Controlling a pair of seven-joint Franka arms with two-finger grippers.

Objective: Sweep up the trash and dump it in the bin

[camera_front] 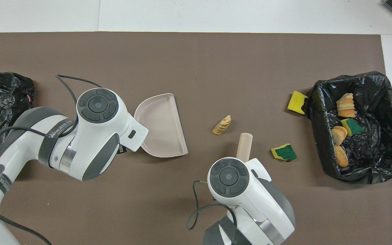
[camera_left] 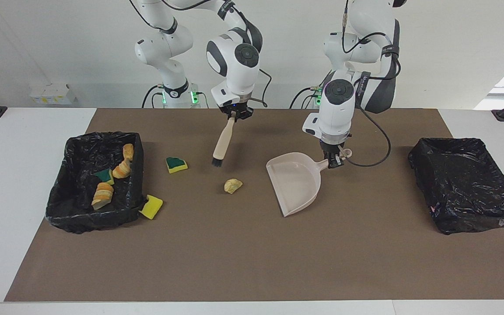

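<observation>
A beige dustpan (camera_left: 296, 183) (camera_front: 162, 126) lies low at the mat's middle, its open mouth turned toward the right arm's end. My left gripper (camera_left: 334, 161) is shut on its handle. My right gripper (camera_left: 234, 114) is shut on the handle of a beige brush (camera_left: 223, 142) (camera_front: 244, 146), which hangs slanted, dark bristles down. A beige trash chunk (camera_left: 232, 185) (camera_front: 222, 125) sits between bristles and pan mouth. A green-backed sponge (camera_left: 176, 164) (camera_front: 283, 152) lies on the mat. A yellow sponge (camera_left: 151, 207) (camera_front: 297, 101) leans on the bin (camera_left: 85, 221) (camera_front: 369, 175), which holds several scraps.
A second black-lined bin (camera_left: 466, 183) (camera_front: 2, 102) stands at the left arm's end of the table. The brown mat (camera_left: 252, 262) covers most of the white table. A cable loops from the left wrist (camera_left: 374, 148) just above the mat.
</observation>
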